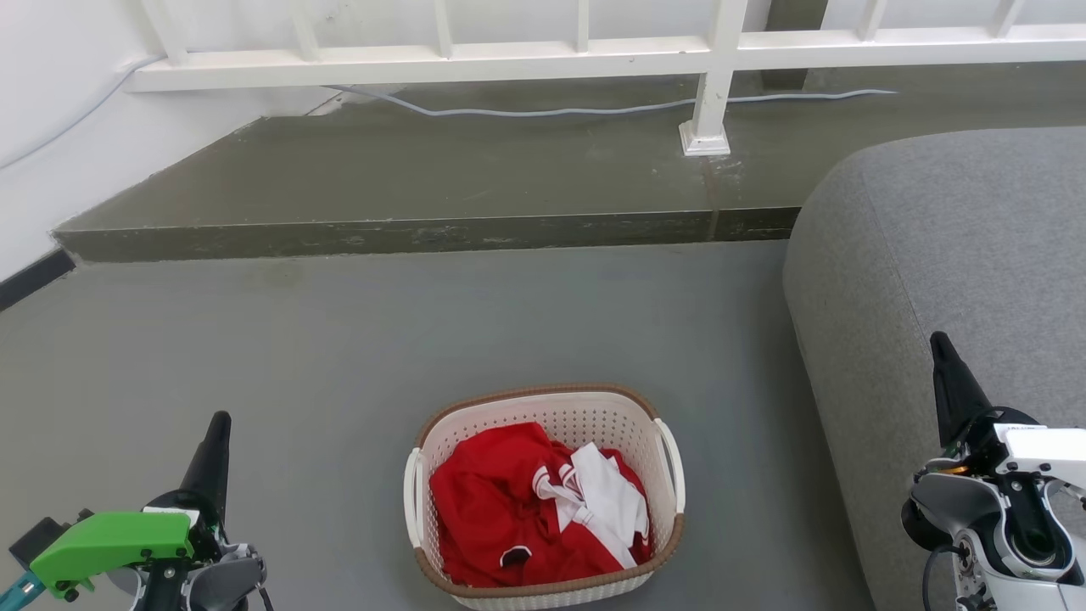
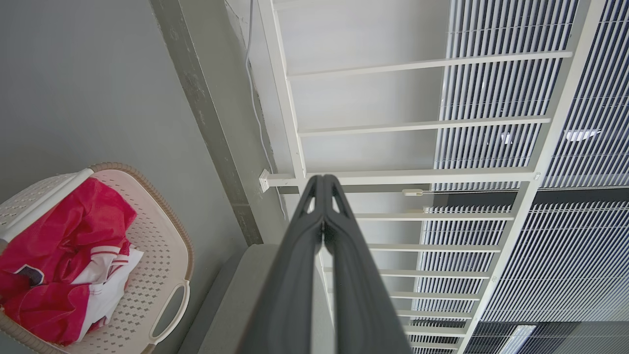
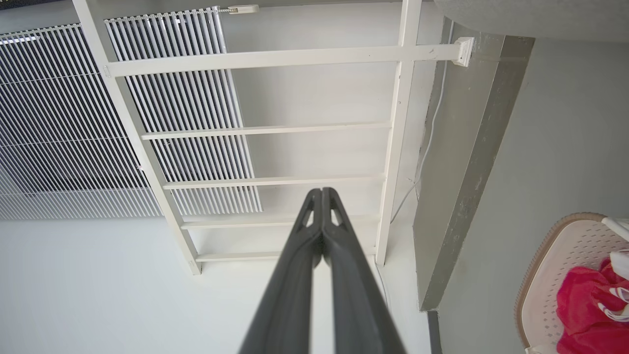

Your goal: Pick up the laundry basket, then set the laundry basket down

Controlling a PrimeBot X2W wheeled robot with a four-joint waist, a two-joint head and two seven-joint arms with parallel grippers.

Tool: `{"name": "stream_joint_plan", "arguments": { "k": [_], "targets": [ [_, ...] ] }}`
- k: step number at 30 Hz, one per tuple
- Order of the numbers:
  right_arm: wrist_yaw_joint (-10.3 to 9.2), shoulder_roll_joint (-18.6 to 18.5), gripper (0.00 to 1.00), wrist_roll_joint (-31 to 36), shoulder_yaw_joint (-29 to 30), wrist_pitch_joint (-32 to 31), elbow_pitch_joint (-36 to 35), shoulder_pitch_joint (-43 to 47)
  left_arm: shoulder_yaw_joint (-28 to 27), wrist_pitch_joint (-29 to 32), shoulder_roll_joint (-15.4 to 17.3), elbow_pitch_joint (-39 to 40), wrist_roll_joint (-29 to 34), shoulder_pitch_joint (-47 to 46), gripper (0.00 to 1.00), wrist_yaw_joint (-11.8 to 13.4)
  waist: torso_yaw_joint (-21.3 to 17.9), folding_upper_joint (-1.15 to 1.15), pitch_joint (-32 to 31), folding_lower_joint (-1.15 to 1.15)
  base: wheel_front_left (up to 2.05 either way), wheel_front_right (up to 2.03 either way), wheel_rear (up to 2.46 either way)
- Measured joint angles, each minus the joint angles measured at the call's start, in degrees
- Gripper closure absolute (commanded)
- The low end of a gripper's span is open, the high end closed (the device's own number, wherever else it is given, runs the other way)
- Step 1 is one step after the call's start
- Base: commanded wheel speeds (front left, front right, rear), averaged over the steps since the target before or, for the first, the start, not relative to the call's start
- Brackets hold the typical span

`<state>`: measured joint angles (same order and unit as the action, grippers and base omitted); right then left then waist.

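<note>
cream-white perforated plastic laundry basket (image 1: 543, 492) on floor between left hand (image 1: 219, 441) and right hand (image 1: 946, 365) | both pinched closed, empty | risk: handles missed, lopsided lift spills red clothes (image 1: 509, 509)

We count one laundry basket (image 1: 543, 501) with two white side handles (image 1: 413, 496). We see two grippers, the left gripper (image 1: 219, 424) and the right gripper (image 1: 940, 344), and one grey sofa (image 1: 950, 280).
</note>
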<state>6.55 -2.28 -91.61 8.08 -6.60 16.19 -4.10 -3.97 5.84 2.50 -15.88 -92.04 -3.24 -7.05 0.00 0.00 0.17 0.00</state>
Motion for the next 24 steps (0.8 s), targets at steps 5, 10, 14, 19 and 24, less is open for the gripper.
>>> {"name": "stream_joint_plan", "arguments": {
  "k": [5, 10, 14, 19, 24],
  "targets": [
    [0.0, 0.0, 1.0, 0.0, 0.0, 0.0, 0.0, 0.0, 0.0, 0.0, 0.0, 0.0, 0.0, 0.0, 1.0, 0.0, 0.0, 0.0, 0.0, 0.0, 0.0, 0.0, 0.0],
    [0.0, 0.0, 1.0, 0.0, 0.0, 0.0, 0.0, 0.0, 0.0, 0.0, 0.0, 0.0, 0.0, 0.0, 1.0, 0.0, 0.0, 0.0, 0.0, 0.0, 0.0, 0.0, 0.0],
    [0.0, 0.0, 1.0, -0.1, 0.0, 0.0, 0.0, 0.0, 0.0, 0.0, 0.0, 0.0, 0.0, 0.0, 1.0, 0.0, 0.0, 0.0, 0.0, 0.0, 0.0, 0.0, 0.0],
    [0.0, 0.0, 1.0, -0.1, 0.0, 0.0, 0.0, 0.0, 0.0, 0.0, 0.0, 0.0, 0.0, 0.0, 1.0, 0.0, 0.0, 0.0, 0.0, 0.0, 0.0, 0.0, 0.0],
    [0.0, 0.0, 1.0, -0.1, 0.0, 0.0, 0.0, 0.0, 0.0, 0.0, 0.0, 0.0, 0.0, 0.0, 1.0, 0.0, 0.0, 0.0, 0.0, 0.0, 0.0, 0.0, 0.0]
  ]
}}
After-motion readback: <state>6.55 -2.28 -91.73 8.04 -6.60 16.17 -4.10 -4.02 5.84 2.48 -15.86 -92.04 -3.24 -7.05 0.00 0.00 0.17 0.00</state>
